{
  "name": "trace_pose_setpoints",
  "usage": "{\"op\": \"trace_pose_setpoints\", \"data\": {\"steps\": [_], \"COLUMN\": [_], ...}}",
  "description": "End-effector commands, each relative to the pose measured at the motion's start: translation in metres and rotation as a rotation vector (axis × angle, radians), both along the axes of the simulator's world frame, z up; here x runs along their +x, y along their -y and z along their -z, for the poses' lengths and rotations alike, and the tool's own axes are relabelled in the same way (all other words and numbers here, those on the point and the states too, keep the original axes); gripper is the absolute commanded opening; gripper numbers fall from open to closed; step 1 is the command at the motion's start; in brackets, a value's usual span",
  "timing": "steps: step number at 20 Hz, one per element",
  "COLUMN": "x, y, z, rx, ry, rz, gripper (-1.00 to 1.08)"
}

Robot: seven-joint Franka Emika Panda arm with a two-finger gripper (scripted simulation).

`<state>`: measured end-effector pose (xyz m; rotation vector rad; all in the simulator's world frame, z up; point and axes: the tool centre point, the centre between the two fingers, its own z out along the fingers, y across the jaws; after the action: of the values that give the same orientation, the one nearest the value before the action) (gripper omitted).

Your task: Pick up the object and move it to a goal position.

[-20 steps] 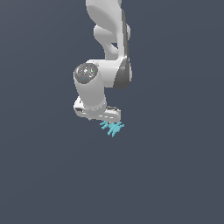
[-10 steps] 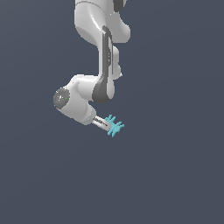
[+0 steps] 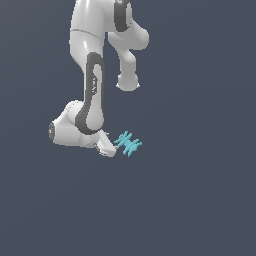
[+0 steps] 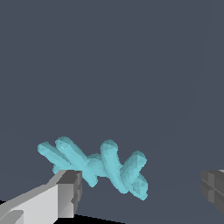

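Wrist view showed the jaws spread wide, one finger point(image 4: 65, 192) beside the object point(image 4: 100, 168); seemingly light, rigid, best pinched across its spine.

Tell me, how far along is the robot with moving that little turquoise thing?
Only the reach looks done: the gripper sits right at the turquoise object. Not yet made: the grasp. In the wrist view one finger is beside the object and the other finger stands well apart, so nothing is clamped. Left: closing, lifting and carrying it to the goal, which no picture shows.
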<state>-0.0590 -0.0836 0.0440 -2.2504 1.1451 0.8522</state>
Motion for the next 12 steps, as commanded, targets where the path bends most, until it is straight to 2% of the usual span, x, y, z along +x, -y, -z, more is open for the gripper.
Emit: {"op": "trace_pose_setpoints", "data": {"steps": [1,7,12], "x": [-0.002,-0.0041,-0.0044], "y": [0.0001,0.0019,0.0032], "z": [0.0045,0.0094,0.0103], "rx": [0.07,0.191,0.244], "ry": [-0.054,-0.137,-0.17], "rz": [0.069,0.176,0.218], "gripper": [1.08,1.08,1.08]}}
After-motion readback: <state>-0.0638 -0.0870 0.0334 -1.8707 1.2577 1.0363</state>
